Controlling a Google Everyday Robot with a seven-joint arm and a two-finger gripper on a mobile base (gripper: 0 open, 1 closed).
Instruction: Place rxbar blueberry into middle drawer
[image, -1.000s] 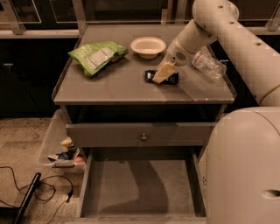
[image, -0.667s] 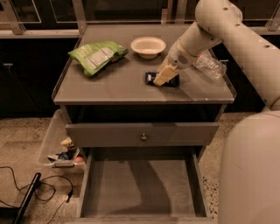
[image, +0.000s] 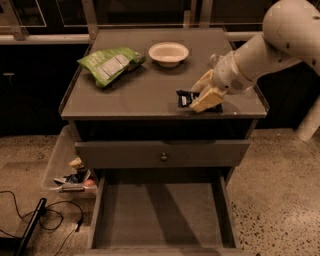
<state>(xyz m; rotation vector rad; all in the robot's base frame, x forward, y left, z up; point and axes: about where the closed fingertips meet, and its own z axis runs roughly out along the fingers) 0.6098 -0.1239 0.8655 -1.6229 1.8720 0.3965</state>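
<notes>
The rxbar blueberry (image: 186, 99), a dark navy bar with white lettering, is at the front right of the cabinet top (image: 145, 92). My gripper (image: 204, 92) comes in from the right on the white arm, and its beige fingers (image: 206, 100) are closed around the bar's right end. I cannot tell whether the bar still rests on the top or is held just above it. The middle drawer (image: 160, 215) is pulled open at the bottom, below the gripper, and its grey floor is bare.
A green chip bag (image: 110, 62) and a white bowl (image: 168, 52) sit at the back of the cabinet top. A shut drawer front with a round knob (image: 163, 157) is above the open drawer. A bin of clutter (image: 70, 177) and a black cable (image: 40, 215) are on the floor at left.
The gripper and the bar have shifted toward the front edge of the cabinet top. The arm has swung toward the front, and the clear bottle at the right is no longer seen.
</notes>
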